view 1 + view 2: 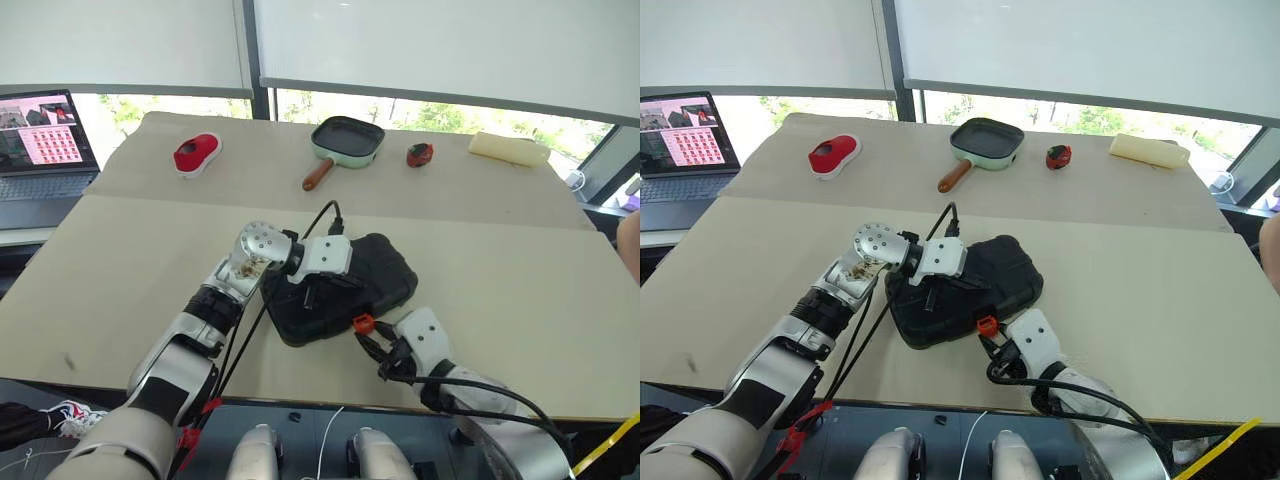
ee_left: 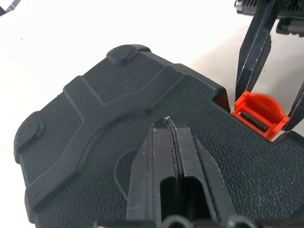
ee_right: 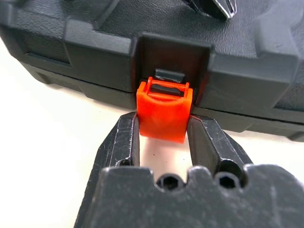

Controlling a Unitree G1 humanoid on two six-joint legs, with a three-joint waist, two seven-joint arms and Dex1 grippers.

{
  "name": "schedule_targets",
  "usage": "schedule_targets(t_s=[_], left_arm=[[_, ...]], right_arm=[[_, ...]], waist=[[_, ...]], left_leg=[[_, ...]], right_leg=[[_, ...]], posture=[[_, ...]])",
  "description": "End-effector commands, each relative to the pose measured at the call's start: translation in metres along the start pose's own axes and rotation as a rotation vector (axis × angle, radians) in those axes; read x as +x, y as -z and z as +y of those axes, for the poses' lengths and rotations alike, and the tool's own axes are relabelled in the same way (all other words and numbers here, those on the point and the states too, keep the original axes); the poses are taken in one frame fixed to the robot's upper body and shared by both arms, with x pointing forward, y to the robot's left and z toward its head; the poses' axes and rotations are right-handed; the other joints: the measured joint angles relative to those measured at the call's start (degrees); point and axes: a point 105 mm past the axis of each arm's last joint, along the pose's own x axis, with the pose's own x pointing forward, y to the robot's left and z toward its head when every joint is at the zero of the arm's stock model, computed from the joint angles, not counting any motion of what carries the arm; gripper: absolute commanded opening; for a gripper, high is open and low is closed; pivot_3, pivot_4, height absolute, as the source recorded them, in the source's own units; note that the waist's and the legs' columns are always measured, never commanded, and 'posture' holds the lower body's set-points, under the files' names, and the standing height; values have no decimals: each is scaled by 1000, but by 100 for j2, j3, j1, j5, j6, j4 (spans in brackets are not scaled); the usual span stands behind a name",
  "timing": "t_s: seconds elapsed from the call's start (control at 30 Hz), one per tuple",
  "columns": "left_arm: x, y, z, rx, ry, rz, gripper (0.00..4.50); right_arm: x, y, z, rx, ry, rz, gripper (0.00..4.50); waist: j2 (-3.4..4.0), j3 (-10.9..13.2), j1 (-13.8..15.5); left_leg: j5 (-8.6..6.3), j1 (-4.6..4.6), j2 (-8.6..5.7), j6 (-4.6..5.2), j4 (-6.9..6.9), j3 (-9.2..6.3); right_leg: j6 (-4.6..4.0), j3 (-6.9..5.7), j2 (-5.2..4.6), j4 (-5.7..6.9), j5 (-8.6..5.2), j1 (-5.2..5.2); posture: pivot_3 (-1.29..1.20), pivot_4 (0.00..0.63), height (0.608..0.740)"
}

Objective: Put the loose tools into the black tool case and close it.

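Case status: the black tool case [image 1: 345, 285] lies lid-down-closed on the near half of the bench [image 1: 520, 270], its textured shell facing up, so no contents can be seen. Its orange latch [image 3: 163, 111] sits in a notch on the near edge and sticks out from the seam between the two halves.

Right gripper [image 3: 163, 135]: its two black fingers [image 3: 127, 137] stand on either side of the orange latch and touch its sides, clamped on the latch. In the head views the right gripper approaches the case from the near bench edge.

Left gripper [image 2: 172, 127]: fingers pressed together with no gap between them, tips resting on the top of the case lid.

Other items on the far half of the bench, well apart from the case:
- a green-rimmed frying pan [image 1: 348, 140] with a brown handle
- a red-and-white object [image 1: 197, 153]
- a small red-and-dark object [image 1: 419, 153]
- a pale roll [image 1: 509, 149]

A laptop [image 1: 45, 150] stands open at the left, beside the bench
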Motion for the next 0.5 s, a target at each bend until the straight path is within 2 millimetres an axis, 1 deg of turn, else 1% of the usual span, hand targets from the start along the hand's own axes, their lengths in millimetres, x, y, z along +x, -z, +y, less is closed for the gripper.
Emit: schedule_targets(t_s=[0.03,0.07,0.13,0.17,0.27,0.3,0.4,0.5], left_arm=[[7,33,-20,-78,69,115,14],[7,33,-20,-77,69,114,14],[8,33,-20,-78,70,114,14],[8,33,-21,-78,70,114,14],[8,34,-20,-79,68,116,14],[8,34,-20,-80,67,116,14],[8,34,-20,-81,64,116,14],[8,34,-19,-82,62,115,14]], right_arm=[[-6,-15,-1,-42,4,-61,1390],[-6,-15,-1,-38,2,-59,1390],[-6,-14,-1,-36,2,-55,2220],[-6,-14,-1,-35,1,-54,2347],[-6,-13,1,-25,-10,-46,3486],[-8,-11,2,-22,-19,-36,3751],[-14,-9,3,-34,-33,-12,3751],[-23,-3,-2,-60,-24,22,3751]], waist=[[0,0,7],[0,0,13],[0,0,17],[0,0,17],[0,0,17],[0,0,18],[0,0,19],[1,-1,24]], left_leg=[[0,0,0,0,0,0],[0,0,0,1,0,0],[-1,1,0,1,0,0],[-1,1,0,1,0,0],[-1,2,1,1,0,0],[-1,2,1,1,0,0],[-1,2,0,1,0,0],[-1,2,1,1,0,0]], right_leg=[[0,0,0,-2,0,1],[0,0,0,-3,0,1],[0,0,0,-4,0,2],[1,0,0,-4,1,2],[1,0,0,-4,0,3],[1,0,0,-4,0,3],[1,0,0,-4,1,4],[1,0,0,-4,0,3]], posture=[[0,150,740],[0,150,740],[0,150,740],[0,150,740],[0,150,740],[0,150,740],[0,150,740],[0,150,740]])
